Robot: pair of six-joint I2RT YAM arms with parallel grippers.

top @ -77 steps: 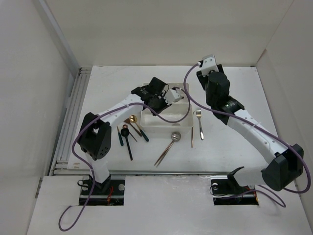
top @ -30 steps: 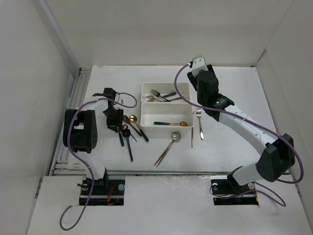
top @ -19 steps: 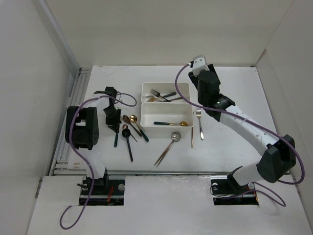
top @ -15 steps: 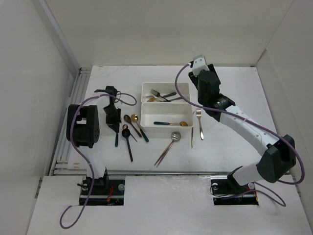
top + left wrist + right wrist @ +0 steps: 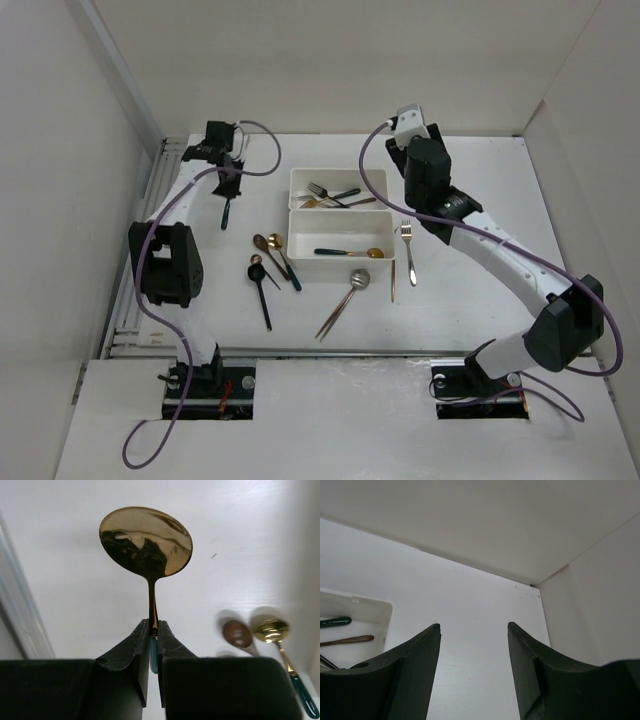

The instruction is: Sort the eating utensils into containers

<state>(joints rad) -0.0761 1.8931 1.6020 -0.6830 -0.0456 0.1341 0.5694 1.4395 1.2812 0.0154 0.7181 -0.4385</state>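
My left gripper [image 5: 228,188] is shut on the neck of a gold spoon with a dark green handle [image 5: 226,212] and holds it above the table's far left. In the left wrist view the spoon's gold bowl [image 5: 146,542] stands above my shut left gripper [image 5: 153,627]. Two white trays lie mid-table. The far tray [image 5: 296,176] holds forks. The near tray [image 5: 296,238] holds a green-handled spoon [image 5: 345,252]. My right gripper [image 5: 402,150] is open and empty just right of the far tray, its jaws wide apart in the right wrist view [image 5: 474,626].
Loose utensils lie on the table: a gold spoon [image 5: 281,256], a copper spoon [image 5: 259,244] and a black spoon [image 5: 260,290] left of the near tray. A silver spoon [image 5: 356,281] lies in front of the near tray, and a thin copper piece [image 5: 393,280] and a silver fork [image 5: 408,245] lie to its right. Walls enclose the table.
My left gripper closed on a green-handled spoon left of the trays, lifted it and carried it to the far left. The right arm barely moved.
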